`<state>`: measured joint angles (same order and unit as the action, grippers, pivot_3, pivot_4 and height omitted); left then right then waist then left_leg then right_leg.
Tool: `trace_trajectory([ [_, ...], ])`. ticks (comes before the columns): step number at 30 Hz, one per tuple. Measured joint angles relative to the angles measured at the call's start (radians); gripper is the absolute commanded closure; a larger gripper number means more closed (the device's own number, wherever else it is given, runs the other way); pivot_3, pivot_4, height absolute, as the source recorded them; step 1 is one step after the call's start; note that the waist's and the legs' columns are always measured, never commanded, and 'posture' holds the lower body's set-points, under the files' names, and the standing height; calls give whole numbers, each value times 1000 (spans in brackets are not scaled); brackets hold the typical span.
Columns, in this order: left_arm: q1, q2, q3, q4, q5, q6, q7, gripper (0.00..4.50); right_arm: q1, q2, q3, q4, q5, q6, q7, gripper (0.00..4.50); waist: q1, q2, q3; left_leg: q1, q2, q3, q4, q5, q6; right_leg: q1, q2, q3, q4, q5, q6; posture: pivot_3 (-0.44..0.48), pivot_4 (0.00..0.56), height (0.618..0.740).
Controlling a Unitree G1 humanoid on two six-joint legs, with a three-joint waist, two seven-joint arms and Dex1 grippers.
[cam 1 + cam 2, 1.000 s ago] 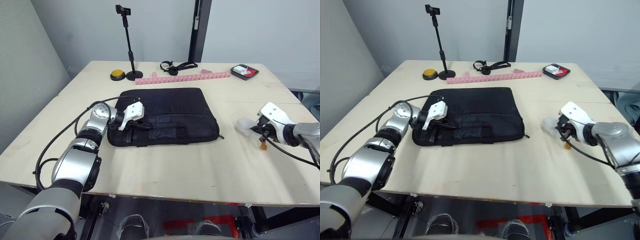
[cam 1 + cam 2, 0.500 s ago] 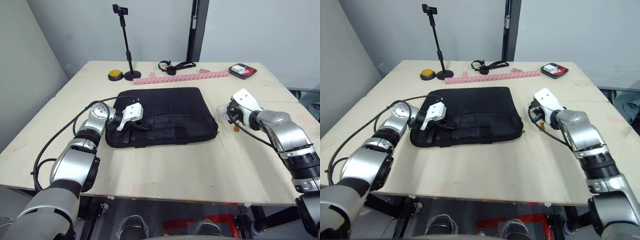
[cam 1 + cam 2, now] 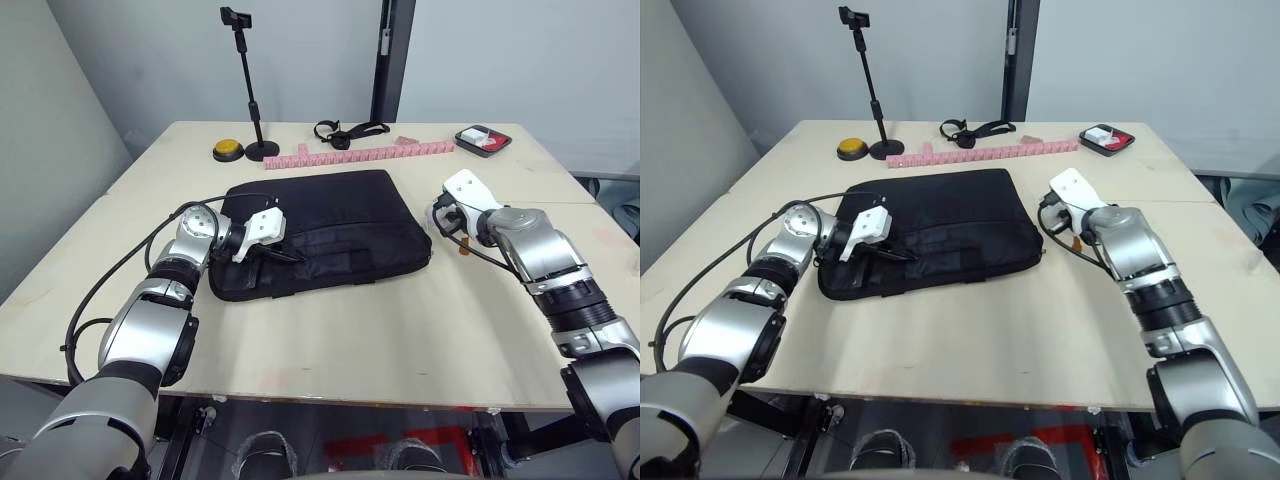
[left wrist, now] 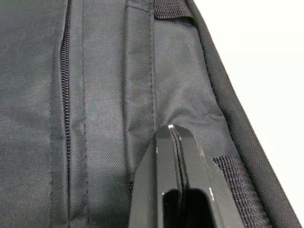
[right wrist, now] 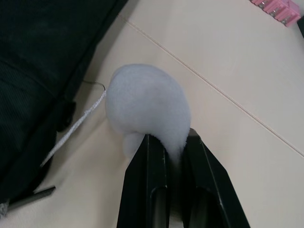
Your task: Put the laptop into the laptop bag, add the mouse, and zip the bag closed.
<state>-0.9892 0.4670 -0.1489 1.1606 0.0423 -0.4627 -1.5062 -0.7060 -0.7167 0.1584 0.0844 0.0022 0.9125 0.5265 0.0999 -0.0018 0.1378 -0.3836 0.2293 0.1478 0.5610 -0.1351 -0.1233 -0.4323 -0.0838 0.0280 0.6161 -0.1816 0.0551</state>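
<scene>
We see our right gripper [image 5: 172,142] at the right end of the laptop bag [image 3: 330,220], its two black fingers [image 5: 151,161] set narrowly and pinching a white fluffy toy [image 5: 147,109] between them; the soft body bulges out past the fingertips and hangs just above the table [image 3: 400,330], close beside the bag's corner. A thin white cord [image 5: 76,128] trails from the toy across the table toward the bag's edge, and in the left eye view a small orange bit [image 3: 463,247] shows just beside the gripper. Our left gripper [image 4: 175,135] rests on the front of the bag near its left end, its fingers pressed flat together with no gap between them and nothing held; the tips lie against the black fabric beside a stitched strap, with the pocket's zip [image 4: 66,95] running alongside. The bag lies flat in the middle of the table, slightly skewed, and its zip looks closed where we can see it. We cannot tell what lies inside it. At the far edge of the table stand a black phone stand [image 3: 250,90], a yellow button [image 3: 229,151], a row of pink blocks [image 3: 365,154], a tangle of black straps [image 3: 345,131] and a small black tray [image 3: 482,140].
</scene>
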Motion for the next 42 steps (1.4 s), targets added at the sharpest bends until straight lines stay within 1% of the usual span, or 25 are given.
trace_trajectory([
  [3, 2, 7, 0, 0, 0, 0, 0, 4500, -4, -39, -1, 18, -28, -8, -4, 4480, -6, 1, 0, 1, 0, 1, 0, 0, 0, 0, 0, 1, 1, 0, 0, 0, 150, 739],
  [10, 11, 10, 0, -5, 0, -3, -2, 4500, -86, -41, 57, 85, -93, -67, -10, 4480, -8, 2, -1, 1, 0, 2, 0, 0, 0, -1, 1, 2, 2, 0, 0, 0, 150, 739],
  [14, 21, 8, 0, -18, 0, -3, -8, 4500, -182, 26, 72, 198, -133, -122, -37, 4480, -10, 2, -1, 1, 0, 2, 0, 0, 0, -1, 1, 2, 2, 0, 0, 0, 150, 739],
  [17, 26, 6, 0, -19, -1, -4, -16, 4500, -211, 77, 97, 288, -160, -152, -59, 4480, -11, 2, -1, 1, 1, 2, 0, 0, -1, -1, 1, 2, 2, 0, 0, 0, 150, 739],
  [18, 26, 6, 0, -21, -1, -4, -21, 4500, -225, 111, 119, 344, -173, -169, -64, 4480, -11, 2, -1, 1, 1, 2, 0, 0, -1, -1, 1, 2, 2, 0, 0, 0, 150, 739],
  [21, 29, 6, 0, -29, -1, -5, -26, 4500, -248, 150, 142, 408, -192, -187, -66, 4480, -11, 2, -1, 0, 0, 2, 0, 0, -1, -2, 1, 1, 2, 0, 0, 0, 150, 739],
  [26, 49, 10, -1, -48, -1, -10, -42, 4500, -343, 226, 155, 554, -232, -249, -122, 4480, -19, 3, -1, 1, 1, 2, 0, 0, -1, -1, 1, 2, 2, 0, 0, 0, 150, 739],
  [30, 54, 8, -1, -56, -1, -10, -44, 4500, -374, 269, 152, 634, -241, -296, -162, 4480, -20, 3, -1, 1, 1, 2, 0, 0, -1, -1, 1, 1, 2, 0, 0, 0, 150, 739],
  [36, 65, 8, -1, -67, -1, -10, -51, 4500, -434, 333, 73, 767, -213, -338, -219, 4480, -23, 3, -1, 1, 1, 2, 0, 0, -1, -2, 1, 1, 2, 0, 0, 0, 150, 739],
  [42, 83, 2, -18, -75, -1, -9, -59, 4500, -509, 384, -64, 885, -137, -393, -316, 4480, -27, 4, -1, 1, 1, 2, 0, 0, -1, -3, 1, 2, 4, 0, 0, 0, 150, 739],
])
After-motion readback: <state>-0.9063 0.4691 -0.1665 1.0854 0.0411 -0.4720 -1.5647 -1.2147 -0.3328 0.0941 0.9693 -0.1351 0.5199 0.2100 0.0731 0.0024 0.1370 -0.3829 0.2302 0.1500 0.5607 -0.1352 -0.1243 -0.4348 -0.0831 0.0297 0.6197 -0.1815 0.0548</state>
